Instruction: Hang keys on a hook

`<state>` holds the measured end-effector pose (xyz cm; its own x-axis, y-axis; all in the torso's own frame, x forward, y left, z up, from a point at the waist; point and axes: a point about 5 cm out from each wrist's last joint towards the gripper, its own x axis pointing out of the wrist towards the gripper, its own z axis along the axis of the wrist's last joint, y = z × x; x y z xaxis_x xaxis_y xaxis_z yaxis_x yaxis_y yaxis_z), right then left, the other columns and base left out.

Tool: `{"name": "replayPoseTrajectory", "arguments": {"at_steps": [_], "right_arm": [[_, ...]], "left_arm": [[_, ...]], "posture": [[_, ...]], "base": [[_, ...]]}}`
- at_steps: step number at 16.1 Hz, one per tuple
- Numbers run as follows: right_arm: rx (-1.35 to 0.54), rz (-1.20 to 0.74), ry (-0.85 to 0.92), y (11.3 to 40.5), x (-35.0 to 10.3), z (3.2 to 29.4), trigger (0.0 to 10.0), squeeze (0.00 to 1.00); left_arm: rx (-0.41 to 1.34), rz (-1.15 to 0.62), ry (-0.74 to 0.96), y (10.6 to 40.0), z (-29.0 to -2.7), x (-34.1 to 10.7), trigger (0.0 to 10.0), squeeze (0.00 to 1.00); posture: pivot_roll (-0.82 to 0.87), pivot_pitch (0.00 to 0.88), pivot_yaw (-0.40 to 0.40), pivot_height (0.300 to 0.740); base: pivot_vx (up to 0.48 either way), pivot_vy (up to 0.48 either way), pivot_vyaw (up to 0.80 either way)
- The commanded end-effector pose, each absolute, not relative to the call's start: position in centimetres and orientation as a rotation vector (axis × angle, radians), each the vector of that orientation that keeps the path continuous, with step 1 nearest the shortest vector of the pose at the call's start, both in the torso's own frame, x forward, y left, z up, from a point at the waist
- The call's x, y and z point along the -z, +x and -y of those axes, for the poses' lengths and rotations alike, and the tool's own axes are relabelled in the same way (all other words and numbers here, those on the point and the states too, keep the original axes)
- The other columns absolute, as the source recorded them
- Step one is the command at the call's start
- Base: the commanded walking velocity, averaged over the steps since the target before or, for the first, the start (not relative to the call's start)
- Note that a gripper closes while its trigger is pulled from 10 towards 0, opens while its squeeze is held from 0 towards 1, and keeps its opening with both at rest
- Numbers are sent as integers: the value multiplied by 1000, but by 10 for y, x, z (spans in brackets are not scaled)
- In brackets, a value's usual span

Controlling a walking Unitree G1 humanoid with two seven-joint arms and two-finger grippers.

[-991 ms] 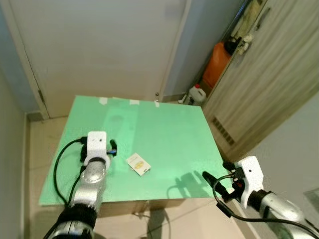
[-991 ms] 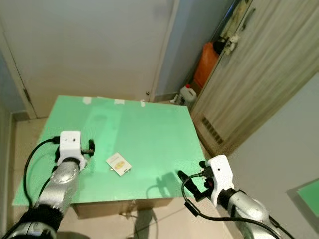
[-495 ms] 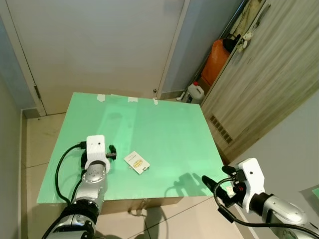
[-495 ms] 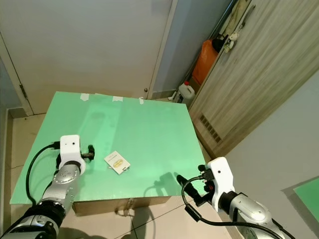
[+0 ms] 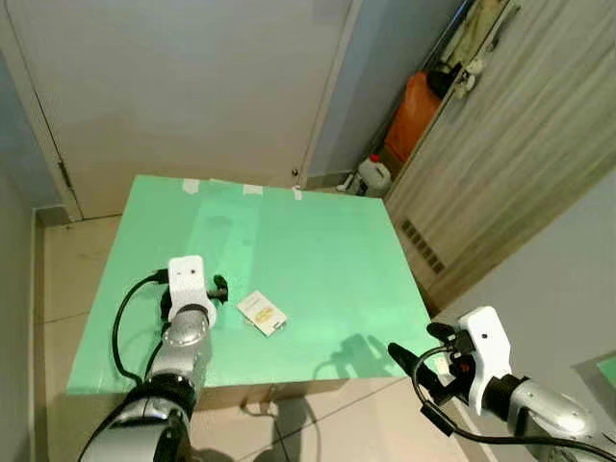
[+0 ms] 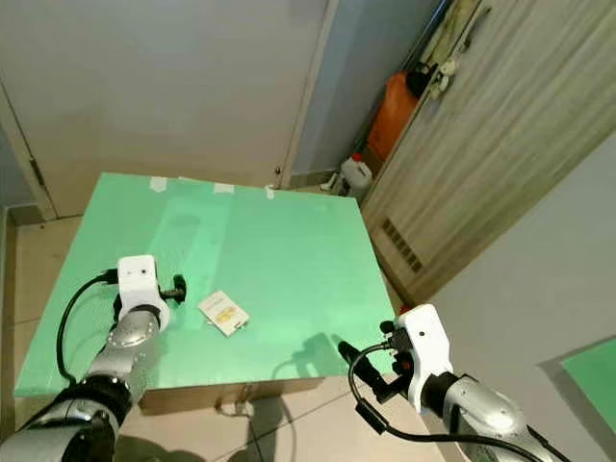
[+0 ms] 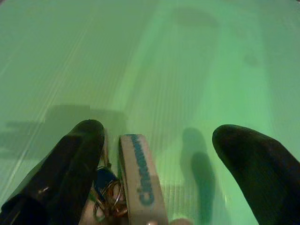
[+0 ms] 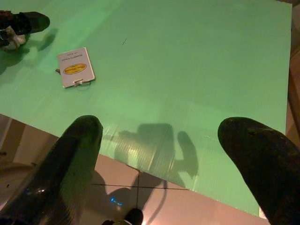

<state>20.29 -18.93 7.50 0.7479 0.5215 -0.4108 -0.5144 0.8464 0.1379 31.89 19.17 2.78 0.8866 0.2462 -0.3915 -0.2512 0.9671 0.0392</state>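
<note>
keys by the left pincer, one card on the green tabletop

one green tabletop (image 5: pixel 318 250) stands before a closed white door (image 5: pixel 183 87). two silver arms reach in, one on each side.

the left pincer (image 7: pixel 154 140) sits low over the near left part of the tabletop, its two black fingers (image 7: pixel 70 164) spread apart and released. in the left wrist view one bunch of keys (image 7: pixel 110 199) lies right beside one finger: metal rings, a blue bit, and a pale strap (image 7: pixel 138 178) with blue lettering running between the fingers. whether the finger touches the keys cannot be told. from the head views the keys are hidden under the white wrist block.

one white card (image 5: pixel 263 312) with a yellow oval mark lies flat on the tabletop just to the right of the left pincer, apart from it, with a small ring at its near edge.

the right pincer (image 8: pixel 164 136) hangs past the near right edge of the tabletop, over the tiled floor (image 8: pixel 154 201), its two fingers (image 8: pixel 75 154) wide apart and grasping nothing. its shadow falls on the tabletop's edge.

beyond the far right corner stand one orange container (image 5: pixel 412 114) and one small white jug (image 5: pixel 372 174), next to a wood-grain cupboard (image 5: pixel 510 164).
</note>
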Motion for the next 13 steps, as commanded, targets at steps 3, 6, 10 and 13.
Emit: {"name": "replayPoseTrajectory", "arguments": {"at_steps": [3,6,10,13], "right_arm": [[-556,-475,-4,200,-77,194,10000,0],[-559,-476,-2,200,-78,191,10000,0],[-562,-484,4,200,-75,187,10000,0],[-563,-491,6,200,-69,189,10000,0]], "left_arm": [[-248,-432,-74,321,-190,-26,0,0],[-235,-450,-72,323,-189,-27,0,0],[-216,-444,-92,325,-189,-28,0,0],[-177,-436,-74,327,-186,-30,0,0]], "posture": [[-200,99,-230,740],[-199,98,-227,740],[-189,91,-215,740],[-180,85,-211,740]], "base": [[0,0,0],[0,0,0],[0,0,0],[0,0,0]]}}
